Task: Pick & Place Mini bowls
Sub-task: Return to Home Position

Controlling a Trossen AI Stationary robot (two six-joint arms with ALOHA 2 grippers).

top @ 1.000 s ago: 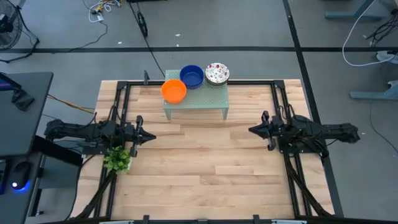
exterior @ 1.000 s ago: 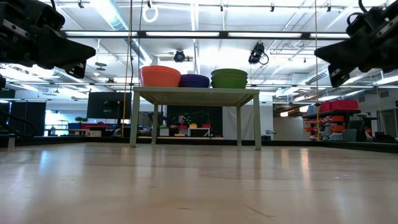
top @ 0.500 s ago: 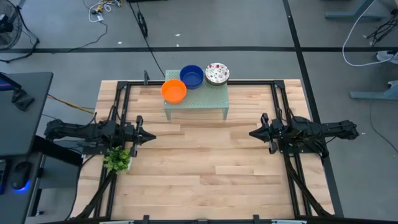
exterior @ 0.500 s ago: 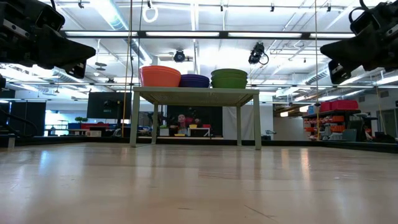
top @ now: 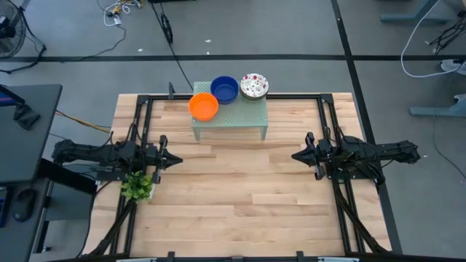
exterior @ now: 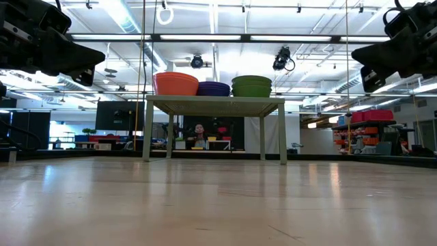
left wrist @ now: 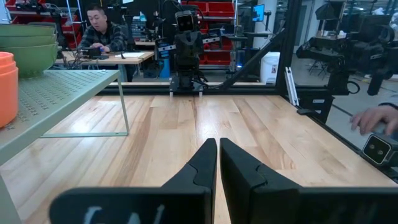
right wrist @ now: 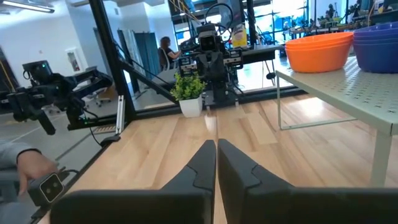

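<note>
Worktop (top: pixel 233 196): light wood, my 2 arms low over it, one per side. Mint-green perforated stand (top: pixel 240 122) sits at the far edge, between my grippers and well apart from both.

L gripper (top: pixel 177 159) is on the L side, pointing in twd the centre, fingers together w/ only a hairline gap. R gripper (top: pixel 294 154) is opposite and facing it, fingers together the same way.

Mini bowls are all up on the stand, in 3 stacks:
- orange stack (top: pixel 204 107) is on the corner nearest my L gripper.
- blue stack (top: pixel 224 89) is just beyond it; touching or not, can't tell.
- white red-speckled stack (top: pixel 254 86) is just beside the blue, at the end twd my R gripper.

Small leafy plant (top: pixel 137 187) in a white pot is just beside my L arm, behind the gripper tip, on the near side.
</note>
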